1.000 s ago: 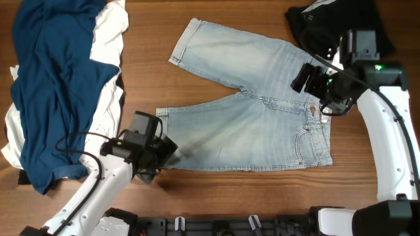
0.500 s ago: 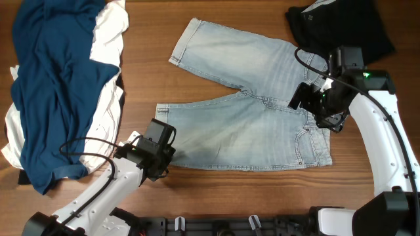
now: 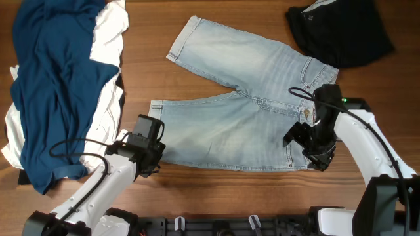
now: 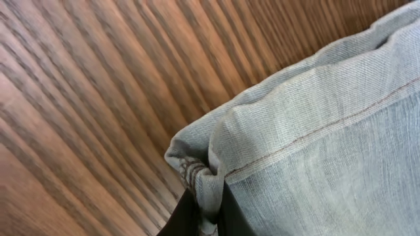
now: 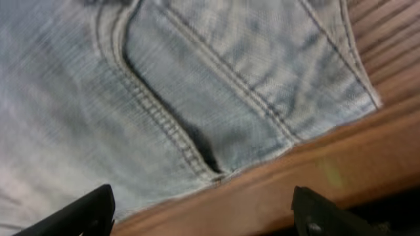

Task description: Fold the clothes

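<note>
The pale-blue denim shorts (image 3: 249,111) lie flat on the wooden table, legs pointing left and waistband to the right. My left gripper (image 3: 156,159) is shut on the hem corner of the near leg. In the left wrist view a pinch of the cuffed hem (image 4: 275,124) is squeezed between the dark fingertips (image 4: 186,219). My right gripper (image 3: 306,152) hovers open over the near waistband corner. The right wrist view shows a stitched pocket (image 5: 216,85) and the waist edge between the wide-apart fingers (image 5: 92,208), with nothing held.
A dark-blue garment (image 3: 52,85) lies piled over a white garment (image 3: 108,33) at the left. A black garment (image 3: 341,29) sits at the far right corner. Bare wood (image 3: 216,196) runs along the front edge.
The left gripper has shut on the hem corner, and the shorts have shifted slightly left. The right arm has moved from the upper waistband down to the near waist corner.
</note>
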